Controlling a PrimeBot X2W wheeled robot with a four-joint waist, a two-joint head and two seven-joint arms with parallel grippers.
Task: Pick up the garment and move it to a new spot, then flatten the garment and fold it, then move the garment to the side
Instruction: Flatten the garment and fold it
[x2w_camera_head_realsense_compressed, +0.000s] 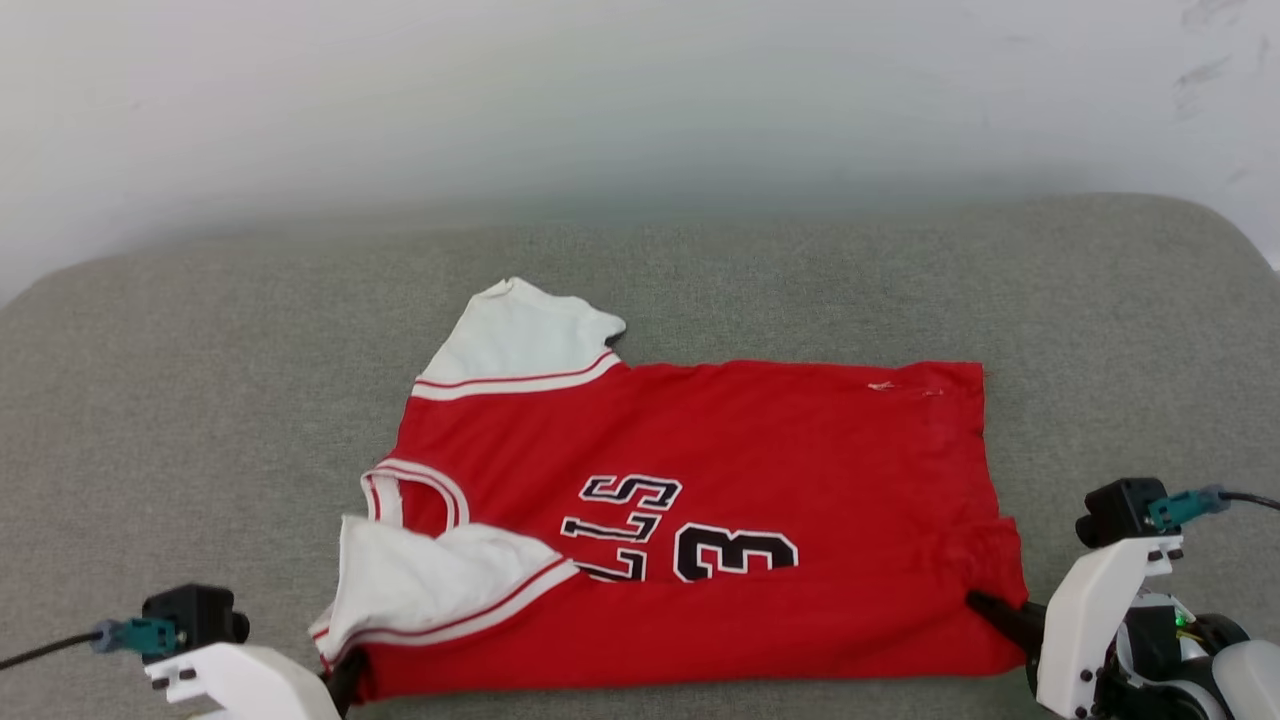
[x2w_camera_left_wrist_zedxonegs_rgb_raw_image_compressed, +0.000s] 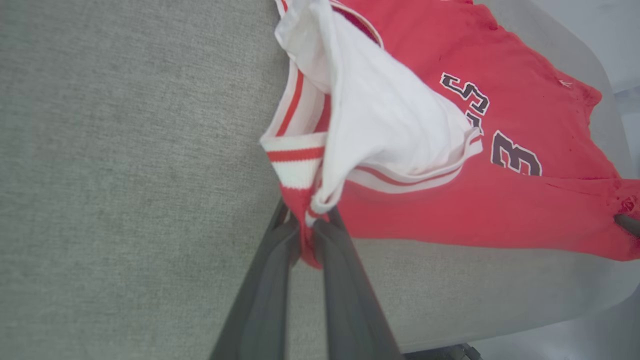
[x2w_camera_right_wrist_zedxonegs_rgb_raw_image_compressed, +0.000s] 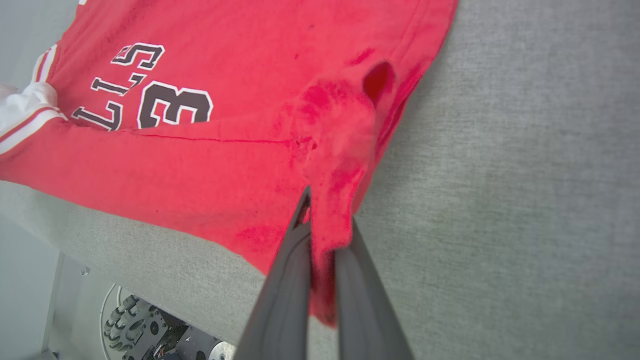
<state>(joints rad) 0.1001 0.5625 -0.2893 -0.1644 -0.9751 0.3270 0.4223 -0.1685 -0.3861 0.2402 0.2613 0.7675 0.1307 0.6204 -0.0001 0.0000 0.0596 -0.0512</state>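
- Head view: the garment (x2w_camera_head_realsense_compressed: 700, 500) lies on the grey worktop (x2w_camera_head_realsense_compressed: 200, 400), its near edge held up off it by both grippers, with its long axis running left to right across my view, collar on the left and hem on the right. The near long edge looks folded over, because a red band cuts off the lower half of the letters and the number. My left fingers (x2w_camera_head_realsense_compressed: 347, 672) are at the near collar-end corner and my right fingers (x2w_camera_head_realsense_compressed: 995, 608) are at the near hem-end corner. All of the cloth lies ahead of both, away from the robot.
- Left wrist view: the left fingers (x2w_camera_left_wrist_zedxonegs_rgb_raw_image_compressed: 291, 239) are pressed together, pinching the red corner just under the striped trim. The white sleeve (x2w_camera_left_wrist_zedxonegs_rgb_raw_image_compressed: 390, 115) flops over right above the pinch. Far off at the hem end I can see the dark tip of the other arm's fingers at the cloth edge.
- Right wrist view: the right fingers (x2w_camera_right_wrist_zedxonegs_rgb_raw_image_compressed: 301, 225) are clamped shut on a bunched-up bit of the red hem corner, and the fabric puckers above the pinch. The robot's wheeled base (x2w_camera_right_wrist_zedxonegs_rgb_raw_image_compressed: 150, 330) peeks out below the worktop edge.
- My take: each arm holds its own end of the near edge, so neither is nearer. Whatever comes next, I reckon both have to travel together, square to that long axis, or the fold will skew.
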